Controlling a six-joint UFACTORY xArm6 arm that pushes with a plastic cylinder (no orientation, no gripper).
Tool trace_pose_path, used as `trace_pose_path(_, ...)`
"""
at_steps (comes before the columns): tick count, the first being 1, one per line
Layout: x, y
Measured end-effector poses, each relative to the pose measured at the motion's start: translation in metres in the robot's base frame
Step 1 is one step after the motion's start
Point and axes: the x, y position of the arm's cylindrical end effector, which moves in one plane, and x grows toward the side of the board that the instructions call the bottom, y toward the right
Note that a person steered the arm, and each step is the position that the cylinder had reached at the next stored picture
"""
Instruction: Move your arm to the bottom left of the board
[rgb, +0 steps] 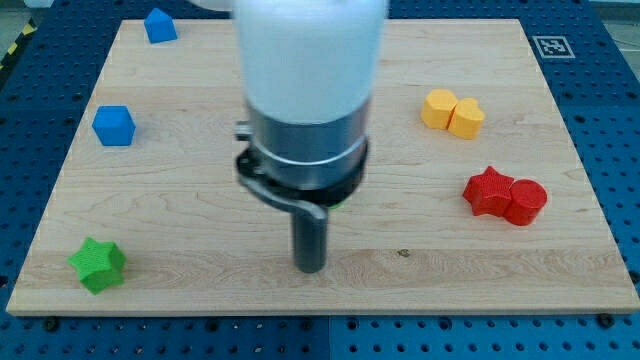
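My tip rests on the wooden board near the bottom middle, below the large white and grey arm body. A green star block lies at the bottom left, far to the left of my tip. A blue cube sits at the left and a blue block at the top left. Nothing touches my tip.
Two yellow blocks stand touching each other at the upper right. A red star block touches a red cylinder block at the right. A marker tag sits at the board's top right corner.
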Motion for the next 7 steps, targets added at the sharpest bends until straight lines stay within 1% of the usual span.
trace_pose_path(1,0.011,-0.035)
trace_pose_path(2,0.036,-0.039)
trace_pose_path(3,0.033,-0.036)
trace_pose_path(5,-0.058,-0.032)
trace_pose_path(7,-0.066,-0.034)
